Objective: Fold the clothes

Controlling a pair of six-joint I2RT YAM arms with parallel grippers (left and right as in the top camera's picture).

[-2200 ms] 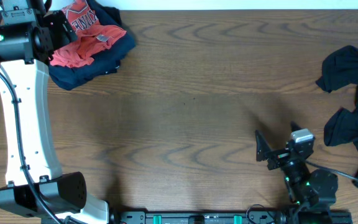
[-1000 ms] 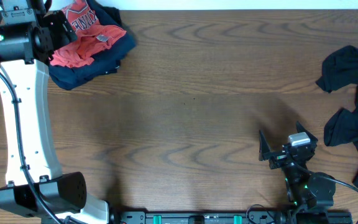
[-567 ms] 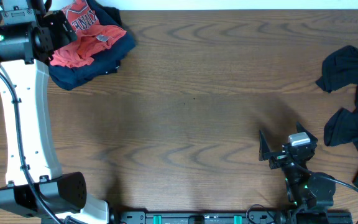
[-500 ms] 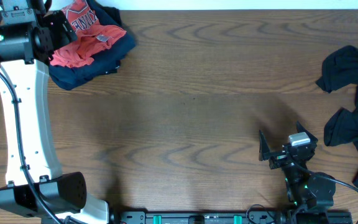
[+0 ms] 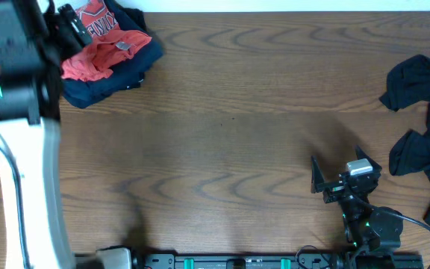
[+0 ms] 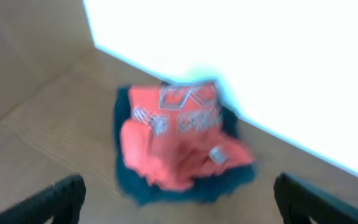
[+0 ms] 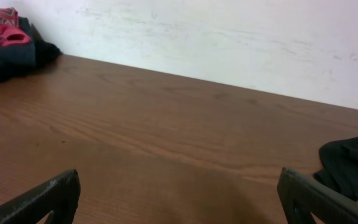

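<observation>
A folded stack, a red shirt with lettering [image 5: 99, 41] on a navy garment [image 5: 118, 71], lies at the table's back left. It also shows blurred in the left wrist view [image 6: 173, 137] and far off in the right wrist view [image 7: 5, 43]. A loose pile of dark navy clothes [image 5: 424, 112] lies at the right edge, and part of it shows in the right wrist view [image 7: 350, 158]. My left gripper [image 5: 69, 19] [image 6: 179, 202] is open and empty, apart from the stack. My right gripper [image 5: 342, 175] [image 7: 179, 199] is open and empty over bare wood near the front.
The wooden table [image 5: 237, 134] spans the view. A white wall [image 7: 229, 37] runs along its far edge. The left arm's white link [image 5: 28, 179] stretches along the left side. The right arm's base [image 5: 372, 232] sits at the front edge.
The left arm has swung, is now motion-blurred, and its gripper has risen a little above the folded stack. The right arm and both clothes piles have not moved in the last second.
</observation>
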